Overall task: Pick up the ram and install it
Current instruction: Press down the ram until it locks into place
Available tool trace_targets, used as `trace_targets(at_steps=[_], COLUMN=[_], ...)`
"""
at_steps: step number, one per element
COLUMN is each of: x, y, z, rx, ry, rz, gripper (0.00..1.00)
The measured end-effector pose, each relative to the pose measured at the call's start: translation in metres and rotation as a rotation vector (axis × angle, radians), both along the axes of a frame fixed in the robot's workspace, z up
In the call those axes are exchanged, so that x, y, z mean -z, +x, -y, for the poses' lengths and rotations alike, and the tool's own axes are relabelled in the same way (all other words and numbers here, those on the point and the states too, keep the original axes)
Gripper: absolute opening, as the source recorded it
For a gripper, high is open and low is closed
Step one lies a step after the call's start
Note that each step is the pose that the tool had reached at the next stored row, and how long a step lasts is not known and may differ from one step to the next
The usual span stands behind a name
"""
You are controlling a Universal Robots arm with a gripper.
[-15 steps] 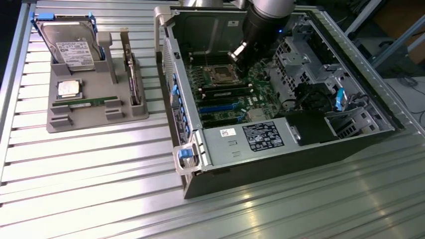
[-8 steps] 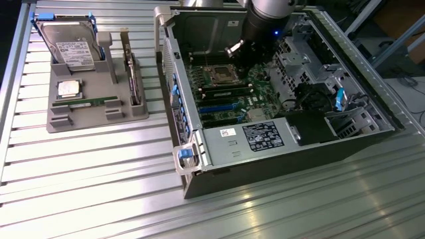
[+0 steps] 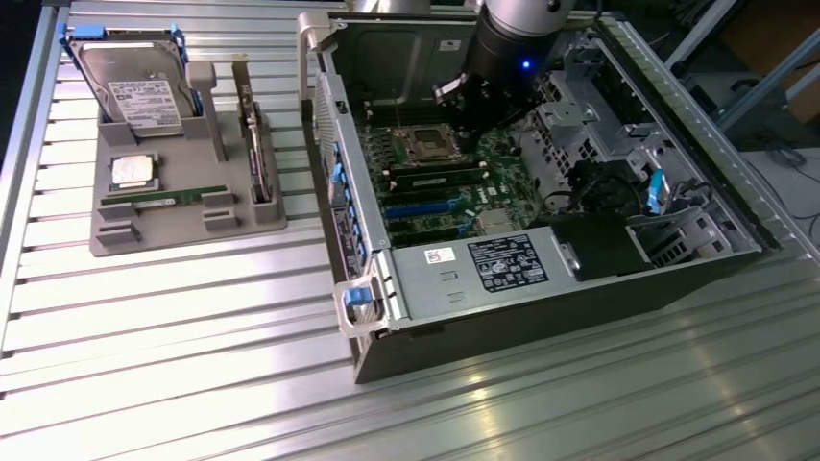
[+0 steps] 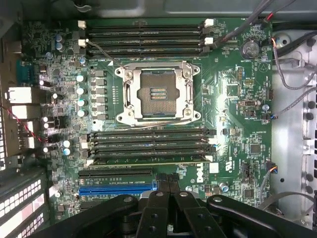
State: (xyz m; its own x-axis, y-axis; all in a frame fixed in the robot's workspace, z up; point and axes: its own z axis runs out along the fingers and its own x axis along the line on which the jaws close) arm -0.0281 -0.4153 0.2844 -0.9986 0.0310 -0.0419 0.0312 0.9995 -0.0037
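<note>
My tool (image 4: 173, 191): fingers together, empty, over motherboard (image 4: 233, 124) | ram (image 3: 171, 201): in holder (image 3: 180, 226), left of frame, on worktop (image 3: 192, 365).

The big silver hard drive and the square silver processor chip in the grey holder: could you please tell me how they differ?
The white-labelled silver hard drive is far larger than the square silver processor chip. The drive leans at the grey holder's back; the chip lies flat before it. The drive has blue side rails; the chip none. Both are silver.
</note>
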Motion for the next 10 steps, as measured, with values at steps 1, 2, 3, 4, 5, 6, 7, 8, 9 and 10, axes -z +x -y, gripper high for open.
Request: trace_targets(at_steps=[1,2,3,4,5,6,7,8,9,10], x=[0.0000,-0.0001,-0.0009,-0.0026,-0.0026,-0.0027,-0.0027,-0.0027,-0.0027,-0.0027], y=[0.0000,0.0000,0.0000,0.0000,0.0000,0.0000,0.0000,0.0000,0.0000,0.0000], z=[0.0000,0.0000,0.0000,0.0000,0.0000,0.0000,0.0000,0.0000,0.0000,0.0000], rx=[0.000,0.000,0.000,-0.002,-0.002,-0.002,-0.002,-0.002,-0.002,-0.002], ry=[0.0000,0.0001,-0.0001,-0.0002,-0.0001,-0.0003,-0.0002,-0.0003,-0.0003,-0.0002], rz=[0.0000,0.0000,0.0000,0.0000,0.0001,0.0000,0.0000,0.0000,0.0000,0.0000], gripper=[0.11,0.11,0.11,0.11,0.11,0.11,0.11,0.11,0.11,0.11])
